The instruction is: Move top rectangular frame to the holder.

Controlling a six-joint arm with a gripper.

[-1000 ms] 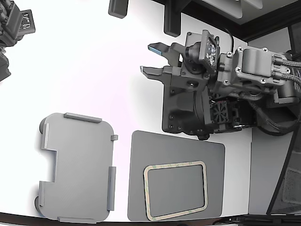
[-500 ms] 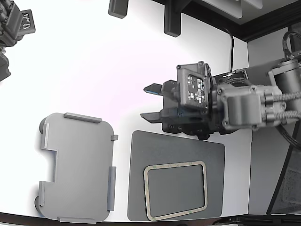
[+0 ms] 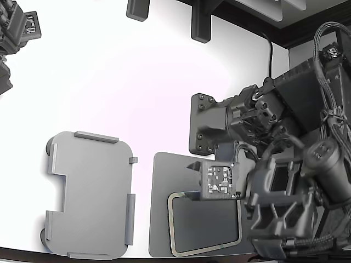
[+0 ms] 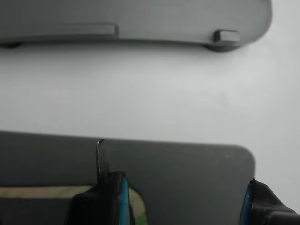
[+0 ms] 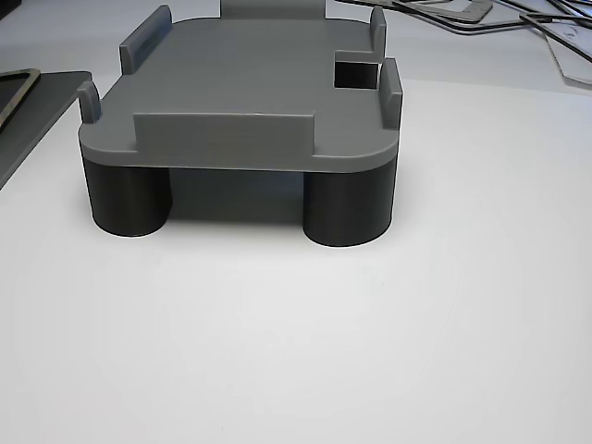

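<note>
Exterior view: the frame lies flat on the dark grey mat, toward the mat's lower right as this view shows it. The arm's wrist block hangs over the frame's upper edge, covering part of it. The gripper points toward the exterior view's left, with one dark fingertip over the mat above the frame's top-left corner and the other at the frame's top edge — jaws look spread. The holder sits on the white table to the exterior view's left of the mat, apart from it by a narrow strip of table, nothing on its plate.

Wrist view: two dark fingers with blue pads, one finger over the frame's beige strip, the other far off at the frame edge of the picture — gripper is wide open, holding nothing. A thin metal tip rises from the nearer finger. Mat is below, holder's edge beyond the bare table strip.

Other view: holder is close up, a grey plate with raised edge tabs and a notch, standing on dark round legs. A corner of the frame and mat shows at the picture's left edge, beside the holder but not touching it.
</note>
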